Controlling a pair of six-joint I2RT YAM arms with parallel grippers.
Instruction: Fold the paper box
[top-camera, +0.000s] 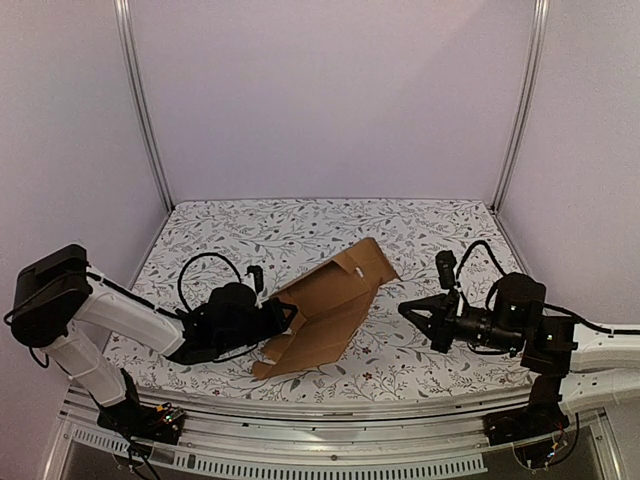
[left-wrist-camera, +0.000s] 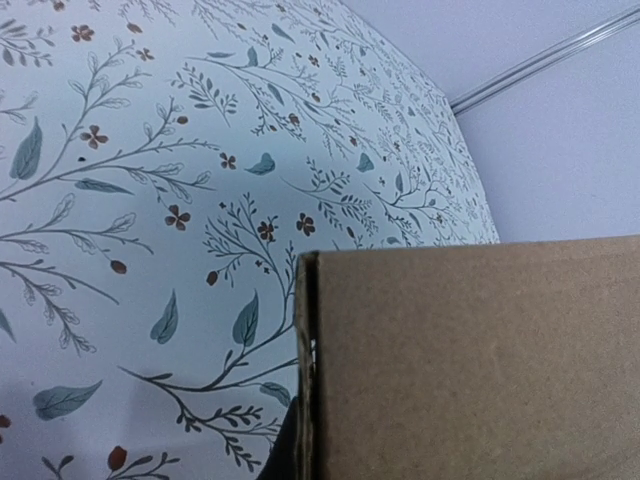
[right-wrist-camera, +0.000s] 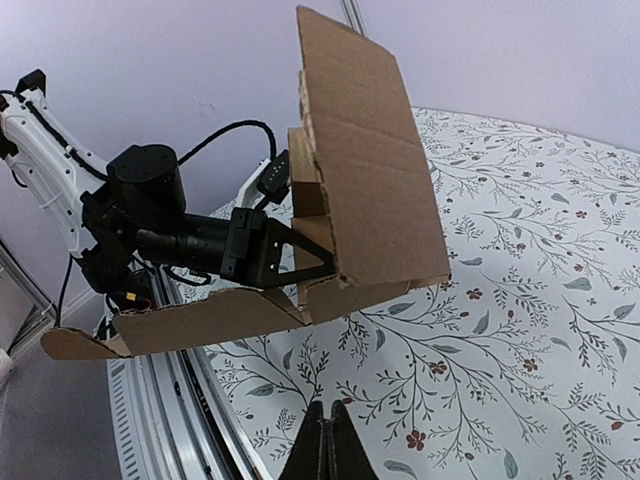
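The paper box (top-camera: 330, 300) is a brown, partly folded cardboard sheet, held tilted above the floral table with flaps hanging toward the front edge. My left gripper (top-camera: 287, 318) is shut on its left side panel. In the left wrist view the cardboard (left-wrist-camera: 470, 360) fills the lower right, and only a dark sliver of one finger (left-wrist-camera: 282, 455) shows beside its edge. In the right wrist view the box (right-wrist-camera: 370, 190) stands upright with the left gripper (right-wrist-camera: 318, 262) clamped on it. My right gripper (top-camera: 405, 308) is shut and empty, to the right of the box and apart from it; it also shows in the right wrist view (right-wrist-camera: 322, 440).
The floral tablecloth (top-camera: 300, 225) covers the table. White walls with metal corner posts (top-camera: 145, 110) enclose the back and sides. The metal front rail (top-camera: 330, 415) runs along the near edge between the arm bases.
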